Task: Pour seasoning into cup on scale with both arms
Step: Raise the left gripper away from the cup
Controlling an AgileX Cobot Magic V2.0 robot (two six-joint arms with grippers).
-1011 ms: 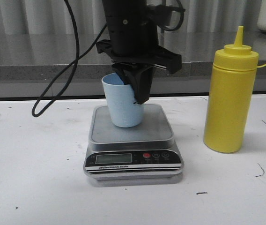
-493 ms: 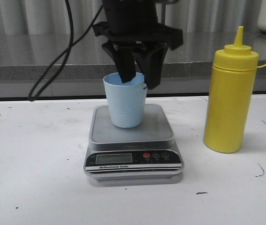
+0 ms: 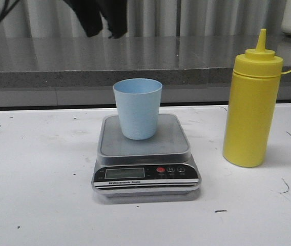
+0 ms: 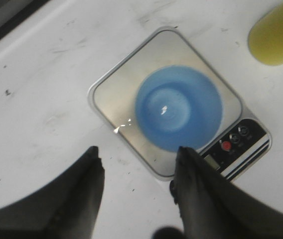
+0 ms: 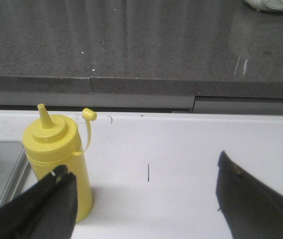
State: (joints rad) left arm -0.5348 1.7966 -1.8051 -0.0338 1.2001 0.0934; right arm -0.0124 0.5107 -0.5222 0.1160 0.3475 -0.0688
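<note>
Cup [image 3: 137,107] stands upright, centred on scale [image 3: 145,154] platform, mid-tabletop [image 3: 38,195]. Seasoning bottle [image 3: 251,110] upright toward right edge. Left gripper [image 4: 136,167] fingers released, raised above cup. Right gripper [image 5: 144,199] fingers spread, empty.

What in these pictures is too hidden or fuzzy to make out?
- Scale display reading: too small in the front view, blurred in the left wrist view.
- Left gripper: cut off by the front view's top edge.
- Cup contents: blurred in the left wrist view.
- Bottle base: behind the right gripper's fingers.
</note>
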